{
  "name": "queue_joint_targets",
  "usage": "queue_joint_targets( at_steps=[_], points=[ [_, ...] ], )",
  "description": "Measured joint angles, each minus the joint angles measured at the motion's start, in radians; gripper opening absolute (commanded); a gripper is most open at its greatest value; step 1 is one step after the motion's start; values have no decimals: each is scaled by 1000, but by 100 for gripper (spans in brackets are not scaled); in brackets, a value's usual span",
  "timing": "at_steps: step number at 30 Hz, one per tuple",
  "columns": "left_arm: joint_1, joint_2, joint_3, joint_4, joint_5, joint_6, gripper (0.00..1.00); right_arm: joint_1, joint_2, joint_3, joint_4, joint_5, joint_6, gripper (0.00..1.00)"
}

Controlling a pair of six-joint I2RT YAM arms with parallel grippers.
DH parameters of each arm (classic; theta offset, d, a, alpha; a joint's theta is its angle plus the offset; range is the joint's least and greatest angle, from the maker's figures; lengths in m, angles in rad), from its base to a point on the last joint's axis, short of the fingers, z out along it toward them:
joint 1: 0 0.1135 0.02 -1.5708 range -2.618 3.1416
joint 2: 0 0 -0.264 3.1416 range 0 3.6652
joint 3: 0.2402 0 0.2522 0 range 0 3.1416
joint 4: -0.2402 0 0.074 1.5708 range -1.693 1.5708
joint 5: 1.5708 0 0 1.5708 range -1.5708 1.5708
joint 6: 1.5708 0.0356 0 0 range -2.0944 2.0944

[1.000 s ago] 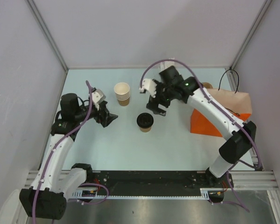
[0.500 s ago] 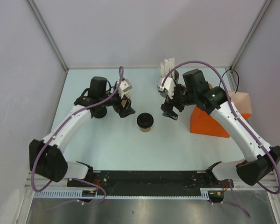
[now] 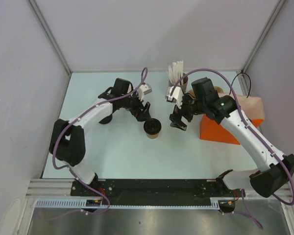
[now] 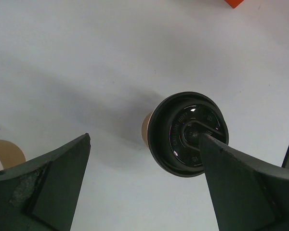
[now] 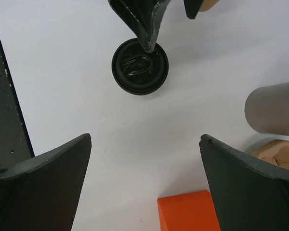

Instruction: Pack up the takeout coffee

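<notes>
The takeout coffee (image 3: 152,128), a small tan cup with a black lid, stands upright on the table. My left gripper (image 3: 143,113) hangs open just up and left of it. In the left wrist view the lid (image 4: 182,134) sits partly behind the right fingertip (image 4: 231,168), off-centre between the wide jaws of the left gripper (image 4: 144,139). My right gripper (image 3: 178,120) is open to the right of the cup, holding nothing. The right wrist view shows the coffee (image 5: 139,66) well ahead of the right gripper (image 5: 145,138). The orange paper bag (image 3: 218,129) lies to the right.
A holder with white sticks (image 3: 178,73) stands at the back behind the right arm. A tan cup rim (image 4: 2,154) shows at the left wrist view's lower left. A dark round object (image 3: 105,119) sits under the left arm. Grey walls enclose the table.
My left arm has swung right, bringing its open gripper up to the coffee. The right gripper drew back to the right of the cup, uncovering the holder with white sticks.
</notes>
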Motion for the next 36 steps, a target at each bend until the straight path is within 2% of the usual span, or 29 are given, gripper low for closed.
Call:
queue_joint_targets(
  at_steps=[22, 32, 36],
  points=[
    [-4, 126, 19, -55, 102, 3, 99, 39, -43, -31, 24, 25, -8, 100],
    [-6, 146, 24, -55, 131, 2, 75, 53, -43, -34, 25, 38, -8, 100],
    [-6, 149, 26, -55, 145, 2, 71, 53, -44, -35, 25, 42, -9, 100]
  ],
)
